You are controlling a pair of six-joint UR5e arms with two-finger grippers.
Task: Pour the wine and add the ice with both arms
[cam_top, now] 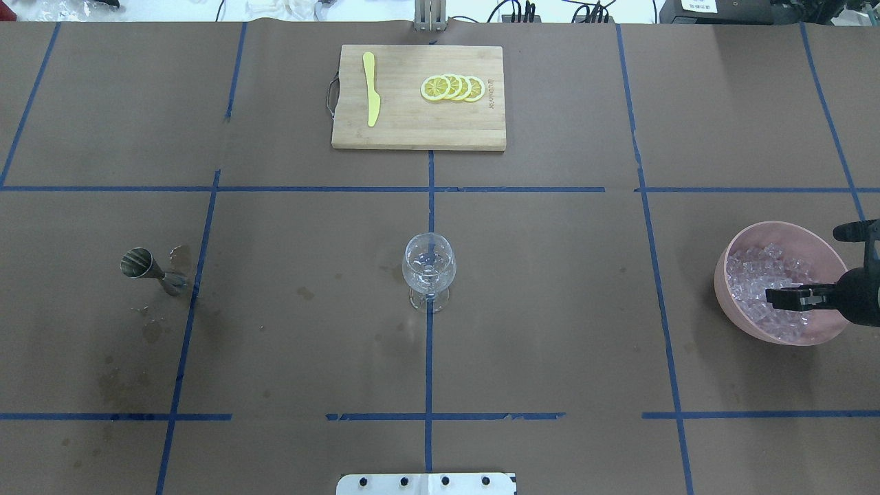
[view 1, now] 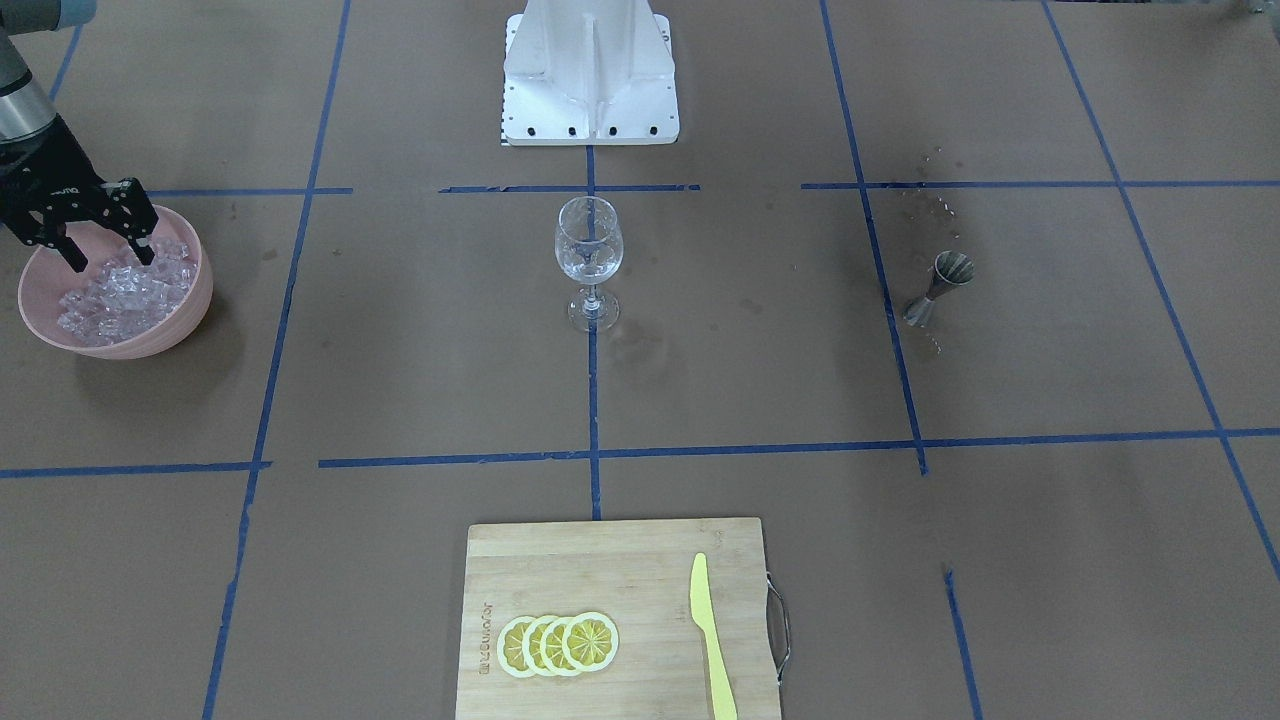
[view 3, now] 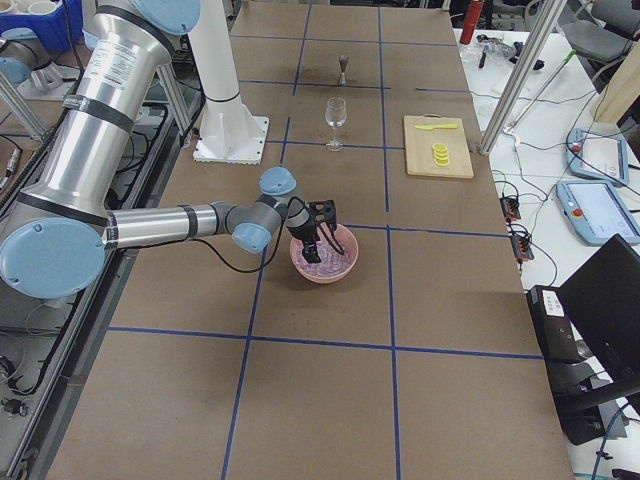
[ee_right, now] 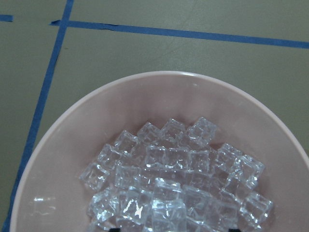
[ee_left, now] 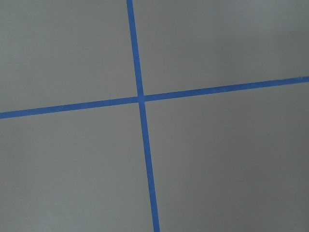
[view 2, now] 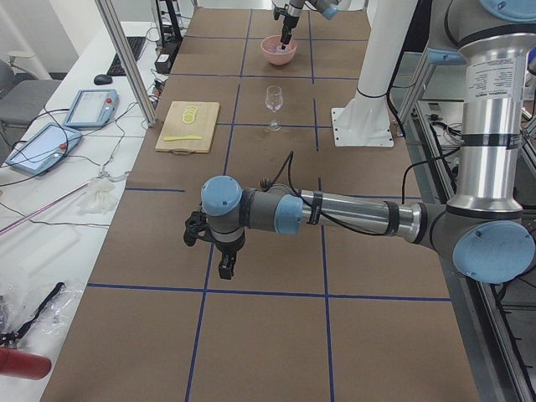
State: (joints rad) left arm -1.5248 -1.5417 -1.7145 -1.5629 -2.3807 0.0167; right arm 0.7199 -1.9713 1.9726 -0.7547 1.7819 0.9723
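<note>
Hovering over ice (view 1: 118, 296), right hand (view 1: 110, 256) spread wide.

Counted: one pink bowl (view 1: 196, 298), ice chunks (view 1: 110, 295) past tallying, one stemmed glass (view 1: 588, 245), one jigger (view 1: 940, 285), one cutting board (view 1: 600, 560), four lemon slices (view 1: 558, 643), one knife (view 1: 710, 630).

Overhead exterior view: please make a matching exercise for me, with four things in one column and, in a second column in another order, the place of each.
Things:
1. wine glass
2. jigger
3. ice
4. lemon slices

Places:
A. on the cutting board, beside the yellow knife
B. in the pink bowl, below the open right gripper
C. standing on the centre blue tape line
D. alone, far on the robot's left side

Pairs: 1-C, 2-D, 3-B, 4-A
</note>
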